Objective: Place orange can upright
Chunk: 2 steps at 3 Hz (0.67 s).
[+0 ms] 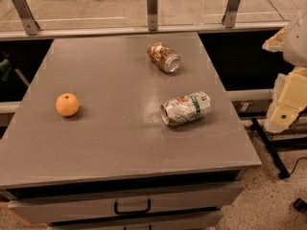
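Observation:
The orange can [163,56] is a shiny copper-orange drink can with pale mottled markings. It lies on its side at the far middle of the grey table [110,143], its silver end facing front right. My gripper [284,110] is a pale cream piece at the right edge of the view, off the table and well right of the can. It holds nothing that I can see.
A dented white-and-green can [186,108] lies on its side right of centre. A round orange fruit [67,104] sits at the left. A drawer with a black handle [132,207] is below the front edge. A railing with metal posts [152,7] runs behind the table.

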### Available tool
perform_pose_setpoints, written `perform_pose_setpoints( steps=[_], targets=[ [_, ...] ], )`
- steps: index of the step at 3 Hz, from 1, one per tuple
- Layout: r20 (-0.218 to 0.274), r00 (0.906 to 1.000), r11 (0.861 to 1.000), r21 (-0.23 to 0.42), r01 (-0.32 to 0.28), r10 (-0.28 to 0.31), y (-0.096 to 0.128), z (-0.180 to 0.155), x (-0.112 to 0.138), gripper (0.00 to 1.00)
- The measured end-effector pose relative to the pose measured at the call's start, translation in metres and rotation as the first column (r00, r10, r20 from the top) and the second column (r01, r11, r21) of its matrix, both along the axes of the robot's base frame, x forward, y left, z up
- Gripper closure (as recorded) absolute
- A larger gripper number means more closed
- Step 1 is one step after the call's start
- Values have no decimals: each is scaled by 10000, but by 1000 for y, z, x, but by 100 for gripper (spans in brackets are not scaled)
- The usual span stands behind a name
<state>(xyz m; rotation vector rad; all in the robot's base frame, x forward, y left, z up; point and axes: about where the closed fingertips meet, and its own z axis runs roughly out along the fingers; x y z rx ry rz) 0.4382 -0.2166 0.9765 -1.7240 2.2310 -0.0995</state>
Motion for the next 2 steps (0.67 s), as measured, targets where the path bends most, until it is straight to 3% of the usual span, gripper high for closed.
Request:
perform_pose_setpoints(
  steps=[2],
  targets=[
    [112, 9999, 9998, 188, -83, 81, 2, -2, 13, 0]
  ],
)
